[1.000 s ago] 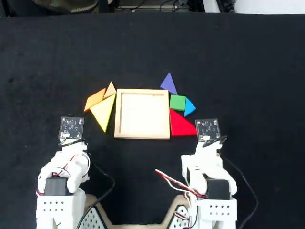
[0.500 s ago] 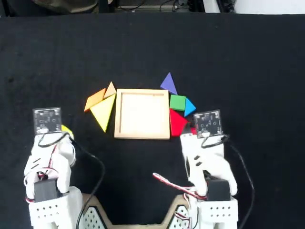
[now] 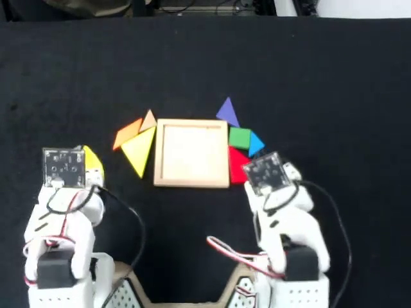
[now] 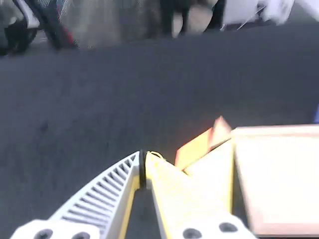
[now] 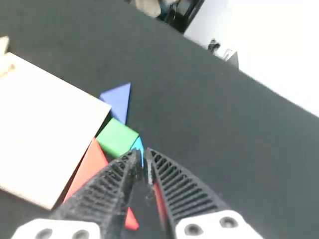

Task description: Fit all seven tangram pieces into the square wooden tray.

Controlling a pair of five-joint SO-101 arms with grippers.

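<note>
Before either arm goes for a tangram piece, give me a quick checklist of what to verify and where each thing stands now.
1. Empty tray, ready for pieces: ok.
2. All seven pieces outside it: yellow triangle, orange piece, tan triangle, purple triangle, green square, blue triangle, red triangle: ok.
3. Fingers of the left gripper open: not ok, shut.
4. Fingers of the right gripper open: not ok, shut, above the red triangle.
5. Finger room around the red triangle: not ok, it abuts the tray.

The black table surface extends across the full work area. Beyond its far edge lie dark cables and a white panel.
</note>
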